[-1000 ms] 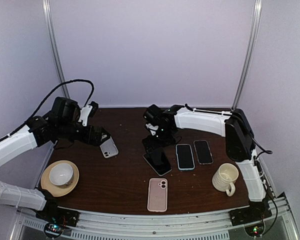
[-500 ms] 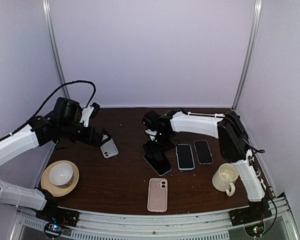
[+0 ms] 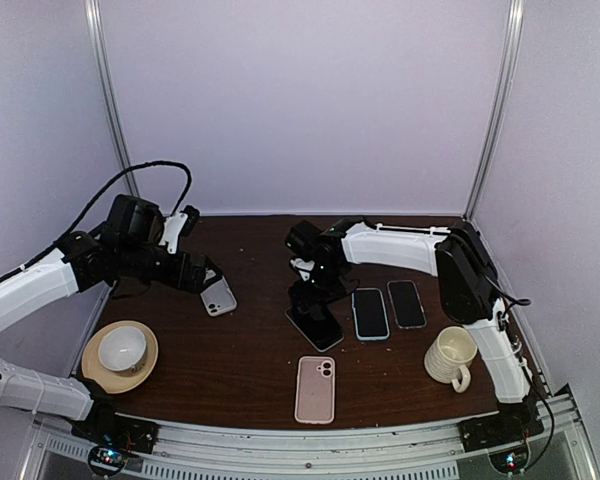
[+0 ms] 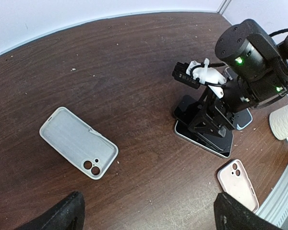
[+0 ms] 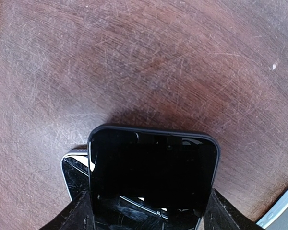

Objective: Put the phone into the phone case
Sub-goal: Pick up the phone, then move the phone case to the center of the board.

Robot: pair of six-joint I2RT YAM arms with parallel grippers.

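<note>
The right pincer (image 3: 313, 298) stands directly over the dark phone (image 5: 152, 163). One jaw is on each long edge, and the phone's far end pokes out ahead of the fingertips, so its long axis runs straight out from the pincer. The jaws sit tight beside those edges, and they are already pinching. The pale case (image 4: 79, 148) lies hollow side up, well apart on this pincer's left. It is just ahead of the left pincer (image 4: 151, 213), which hangs wide open and empty. Case and phone slant roughly the same way, so carrying the phone across should need little turning. A pink case (image 4: 237, 184) lies on the right pincer's near side, camera hole up.
</note>
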